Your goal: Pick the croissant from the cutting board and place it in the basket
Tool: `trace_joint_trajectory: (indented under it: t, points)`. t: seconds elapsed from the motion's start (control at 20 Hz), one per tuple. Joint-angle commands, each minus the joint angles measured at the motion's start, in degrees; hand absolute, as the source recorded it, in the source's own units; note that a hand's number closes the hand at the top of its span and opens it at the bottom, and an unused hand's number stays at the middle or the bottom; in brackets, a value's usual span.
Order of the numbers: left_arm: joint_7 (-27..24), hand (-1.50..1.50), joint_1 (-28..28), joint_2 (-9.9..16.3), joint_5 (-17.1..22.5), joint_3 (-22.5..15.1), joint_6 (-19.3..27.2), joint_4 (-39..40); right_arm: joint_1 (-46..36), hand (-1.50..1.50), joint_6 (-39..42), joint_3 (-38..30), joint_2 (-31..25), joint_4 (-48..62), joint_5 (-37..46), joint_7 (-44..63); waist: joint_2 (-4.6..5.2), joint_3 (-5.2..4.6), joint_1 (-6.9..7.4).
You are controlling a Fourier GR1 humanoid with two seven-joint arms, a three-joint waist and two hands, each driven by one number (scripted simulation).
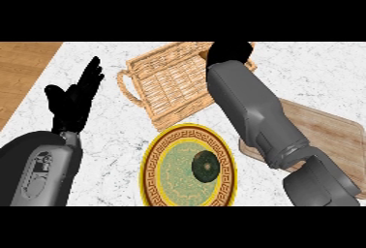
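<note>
The woven basket (168, 85) lies at the back centre of the counter. My right forearm reaches across its right side, and my right hand (229, 51) hovers over the basket's far right corner, seen only from behind as a dark lump. No croissant shows anywhere; it may be hidden under that hand or arm. The wooden cutting board (325, 131) lies at the right, partly under my right arm, and its visible part is bare. My left hand (75, 97) rests open at the left, fingers pointing up.
A yellow-rimmed plate (154, 169) with a green centre stands at the front middle, and a dark round fruit (205, 165) lies on it. A wooden surface (22, 72) borders the marble counter at the far left.
</note>
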Motion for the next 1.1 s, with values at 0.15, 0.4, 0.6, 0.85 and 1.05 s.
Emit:
trace_joint_trajectory:
  t: [0.15,0.4,0.6,0.85,1.05]
  points:
    - [0.53,0.0,0.56,0.35,0.26,0.44,-0.1,-0.34,-0.07,1.5,-0.05,-1.68,0.3,1.18,-2.65,9.21,-0.16,0.01,-0.29]
    - [0.74,0.0,1.02,-0.18,-0.29,-0.08,0.53,-1.07,0.53,-1.5,-7.81,0.07,0.3,-1.47,-1.4,9.35,-0.37,0.05,-0.3]
    - [1.15,0.0,0.27,0.15,-0.3,0.37,0.59,0.0,0.42,-1.5,-17.16,0.52,0.29,-4.64,-0.42,9.11,-0.48,0.07,-1.5]
    - [0.02,0.0,1.42,1.47,0.15,1.99,0.44,0.3,-1.39,-1.5,-26.4,-0.57,0.29,-6.84,0.01,10.8,-0.94,0.04,-3.06]
    - [0.97,0.0,2.97,0.43,-0.59,1.34,1.79,-0.96,-1.25,-1.5,-33.66,-1.68,0.29,-7.17,0.52,14.24,-1.77,0.07,-4.27]
